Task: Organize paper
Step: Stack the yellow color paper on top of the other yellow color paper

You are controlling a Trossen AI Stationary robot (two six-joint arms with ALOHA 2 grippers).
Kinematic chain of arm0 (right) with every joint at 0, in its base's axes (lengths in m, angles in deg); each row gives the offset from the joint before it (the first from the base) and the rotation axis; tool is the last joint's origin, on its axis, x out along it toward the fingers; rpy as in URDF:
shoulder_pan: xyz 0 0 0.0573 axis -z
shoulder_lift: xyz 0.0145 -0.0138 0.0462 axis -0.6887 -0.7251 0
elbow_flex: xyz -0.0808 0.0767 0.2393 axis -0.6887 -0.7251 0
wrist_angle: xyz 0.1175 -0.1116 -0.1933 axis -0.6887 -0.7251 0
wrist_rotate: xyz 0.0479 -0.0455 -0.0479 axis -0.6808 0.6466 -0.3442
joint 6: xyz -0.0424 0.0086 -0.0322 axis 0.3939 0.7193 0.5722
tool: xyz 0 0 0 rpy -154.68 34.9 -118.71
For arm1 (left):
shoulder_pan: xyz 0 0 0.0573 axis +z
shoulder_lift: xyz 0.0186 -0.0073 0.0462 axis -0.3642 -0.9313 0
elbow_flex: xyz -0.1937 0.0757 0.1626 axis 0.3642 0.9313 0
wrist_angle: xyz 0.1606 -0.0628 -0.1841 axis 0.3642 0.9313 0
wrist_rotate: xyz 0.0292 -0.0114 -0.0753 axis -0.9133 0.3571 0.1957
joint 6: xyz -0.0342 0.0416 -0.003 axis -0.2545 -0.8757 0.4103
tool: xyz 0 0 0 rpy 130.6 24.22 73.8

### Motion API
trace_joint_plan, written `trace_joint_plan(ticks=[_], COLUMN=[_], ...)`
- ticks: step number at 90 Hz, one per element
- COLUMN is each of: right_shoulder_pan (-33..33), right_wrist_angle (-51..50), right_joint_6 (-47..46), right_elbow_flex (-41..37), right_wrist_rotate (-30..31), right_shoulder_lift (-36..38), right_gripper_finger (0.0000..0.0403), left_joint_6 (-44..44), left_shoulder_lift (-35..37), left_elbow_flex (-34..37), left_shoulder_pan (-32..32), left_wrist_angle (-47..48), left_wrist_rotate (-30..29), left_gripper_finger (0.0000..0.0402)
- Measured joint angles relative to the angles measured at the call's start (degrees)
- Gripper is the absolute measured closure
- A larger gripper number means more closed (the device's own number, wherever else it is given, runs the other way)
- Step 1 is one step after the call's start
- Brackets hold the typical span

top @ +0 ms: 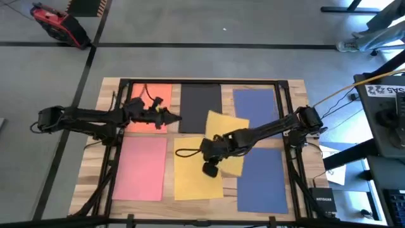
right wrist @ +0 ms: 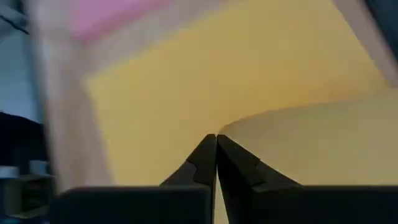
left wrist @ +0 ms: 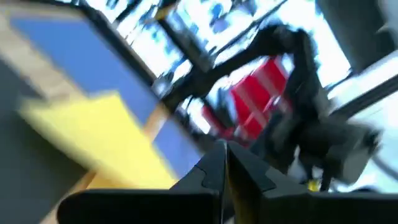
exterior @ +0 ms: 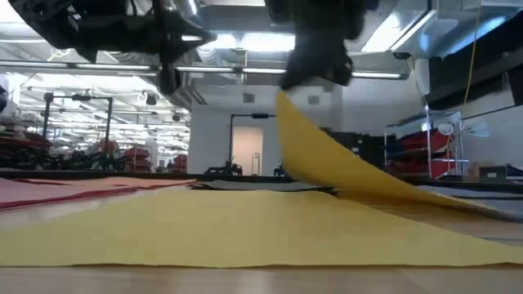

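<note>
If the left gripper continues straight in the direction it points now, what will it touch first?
Probably the lifted yellow paper sheet held by the right gripper. The left gripper, shut, hangs over the orange paper sheet pointing that way; relative height is unclear.

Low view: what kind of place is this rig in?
Likely a warehouse-style lab or workshop: exposed ceiling ducts and strip lights, racks with red gear, a doorway in a white wall behind the table.

The right arm covers part of the lifted yellow sheet (top: 226, 125) from above. The left arm hides much of the orange sheet (top: 152, 95).
</note>
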Motion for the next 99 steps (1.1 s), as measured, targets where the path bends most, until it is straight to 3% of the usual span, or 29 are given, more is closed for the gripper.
trace_joint_plan(ticks=[25,49,73,99], right_shoulder_pan=[0.1,-0.7,-1.0,-1.0], right_wrist_angle=[11.6,25.4,24.6,17.4], right_joint_6=[-0.4,-1.3,3.3,9.4], right_elbow_flex=[0.0,0.0,8.8,20.0], right_wrist_rotate=[-4.6,-9.7,-17.2,-24.8], right_shoulder_lift=[-0.7,-7.4,-16.5,-23.8], right_gripper_finger=[0.0403,0.0403,0.0403,0.0403], left_joint_6=[2.8,2.9,2.7,1.3], left_shoulder_lift=[2.1,2.0,2.0,2.0], left_elbow_flex=[0.0,0.0,0.0,0.0], left_shoulder_pan=[6.0,7.5,8.9,9.7], left_wrist_angle=[1.3,4.8,5.7,5.8], left_wrist_rotate=[2.2,5.6,6.8,8.1], left_gripper_finger=[0.0402,0.0402,0.0402,0.0402])
